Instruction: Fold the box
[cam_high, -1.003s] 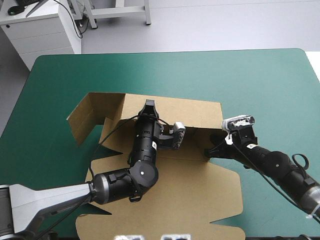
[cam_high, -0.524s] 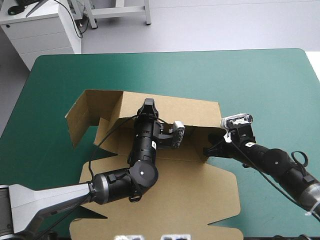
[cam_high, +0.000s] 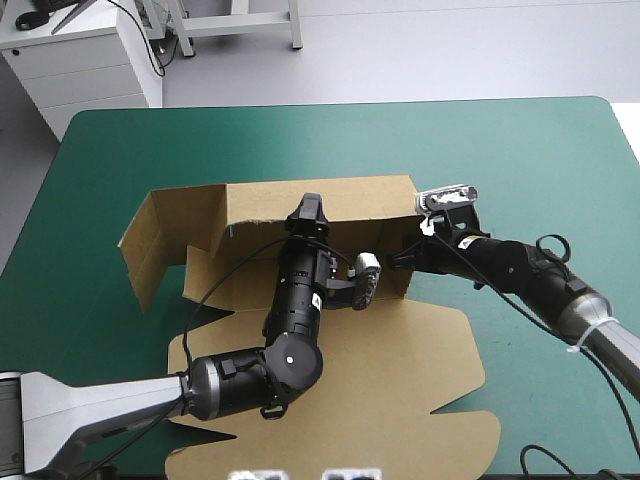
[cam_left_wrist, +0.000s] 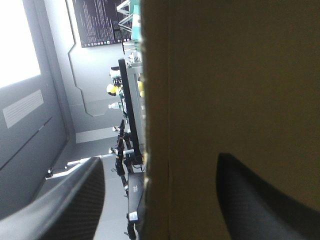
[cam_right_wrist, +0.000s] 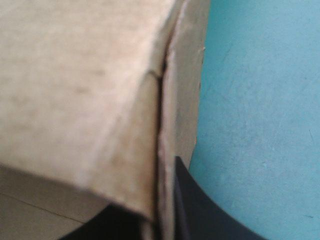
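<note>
While its lid lies flat toward the near edge, the box sits mid-table on the teal-green cover. Its rear wall is raised, and a flap stands out at the wall's left end.

Left gripper: over the wall's top edge, near its middle. Fingers apart, one each side of the board, a gap showing beside one.

Right gripper: at the wall's right corner. Fingers seemingly pinched on the board's edge, though the wrist view is too close to be sure.
</note>
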